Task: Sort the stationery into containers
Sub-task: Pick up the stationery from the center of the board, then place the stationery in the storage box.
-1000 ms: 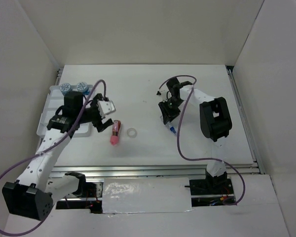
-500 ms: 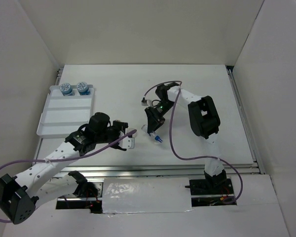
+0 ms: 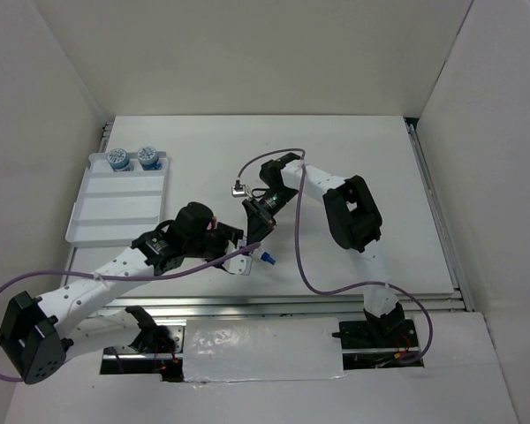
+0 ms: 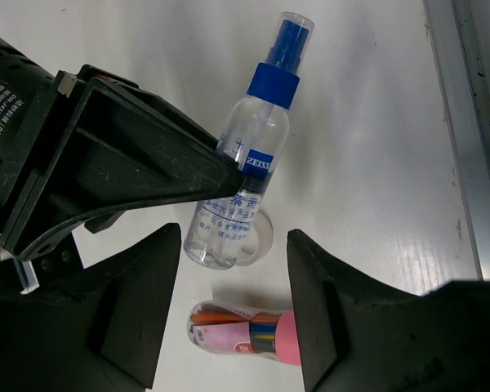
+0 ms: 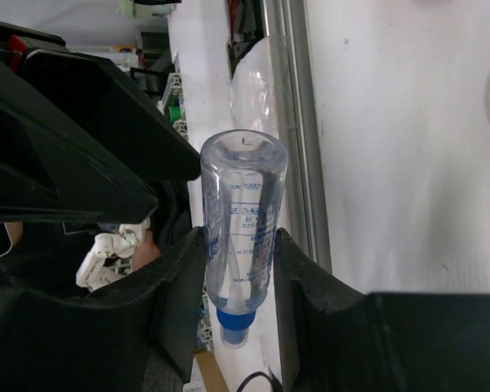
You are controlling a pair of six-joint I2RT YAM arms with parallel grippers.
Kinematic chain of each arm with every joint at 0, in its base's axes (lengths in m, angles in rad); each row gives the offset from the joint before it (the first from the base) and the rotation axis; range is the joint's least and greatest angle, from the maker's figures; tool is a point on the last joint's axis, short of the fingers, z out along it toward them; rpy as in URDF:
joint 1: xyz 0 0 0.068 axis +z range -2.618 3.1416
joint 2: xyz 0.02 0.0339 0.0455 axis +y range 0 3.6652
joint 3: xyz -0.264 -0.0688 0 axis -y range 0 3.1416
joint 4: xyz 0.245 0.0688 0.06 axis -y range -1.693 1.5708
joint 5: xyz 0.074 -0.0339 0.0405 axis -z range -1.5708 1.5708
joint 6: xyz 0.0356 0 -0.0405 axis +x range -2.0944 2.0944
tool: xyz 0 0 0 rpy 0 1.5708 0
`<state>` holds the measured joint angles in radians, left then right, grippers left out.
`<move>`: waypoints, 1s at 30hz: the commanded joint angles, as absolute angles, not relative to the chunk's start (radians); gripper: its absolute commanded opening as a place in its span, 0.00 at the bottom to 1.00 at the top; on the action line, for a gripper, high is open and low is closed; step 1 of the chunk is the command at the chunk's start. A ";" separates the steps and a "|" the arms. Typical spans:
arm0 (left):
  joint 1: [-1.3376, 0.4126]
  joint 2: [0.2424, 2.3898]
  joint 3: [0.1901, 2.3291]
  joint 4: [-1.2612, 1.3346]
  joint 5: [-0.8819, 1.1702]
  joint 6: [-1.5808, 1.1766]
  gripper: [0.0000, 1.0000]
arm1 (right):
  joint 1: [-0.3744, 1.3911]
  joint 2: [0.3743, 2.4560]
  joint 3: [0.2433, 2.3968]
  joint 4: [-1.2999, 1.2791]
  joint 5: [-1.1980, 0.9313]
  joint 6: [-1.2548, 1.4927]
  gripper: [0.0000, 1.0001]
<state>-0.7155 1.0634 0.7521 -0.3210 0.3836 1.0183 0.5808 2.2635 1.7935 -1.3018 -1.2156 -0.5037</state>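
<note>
In the left wrist view the pink stubby cylinder (image 4: 245, 333), a pink-capped tube of coloured pens, lies on the table below my left gripper's (image 4: 233, 327) fingers. The jaws stand part open well above it, with a gap on the left side. Just beyond lies the small white ring (image 4: 265, 238). Over the ring hangs the clear-blue tube (image 4: 249, 155), a small spray bottle. My right gripper (image 5: 238, 278) is shut on this bottle (image 5: 243, 212). From above, the right gripper (image 3: 254, 231) and left gripper (image 3: 236, 258) sit close together at mid-table. Two blue pots (image 3: 117, 159) (image 3: 147, 157) stand in the white tray (image 3: 115, 208).
The tray lies at the far left, its nearer compartments bare. A metal rail (image 3: 291, 305) runs along the table's near edge. Both arms' cables loop over the middle. White walls close in the left, right and far sides.
My left arm has swung from the tray to mid-table and come down over the pink cylinder, jaws narrowing. My right gripper has carried the bottle left and nearer.
</note>
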 commanded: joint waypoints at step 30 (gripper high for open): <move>-0.721 1.075 0.715 -0.334 0.370 1.109 0.56 | 0.643 2.175 1.753 -1.443 -1.335 -0.545 0.00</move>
<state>-0.7162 1.0737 0.7254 -0.3355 0.3588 1.0786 0.6323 2.2532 1.7538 -1.3071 -1.2839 -0.5407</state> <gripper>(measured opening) 0.560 0.420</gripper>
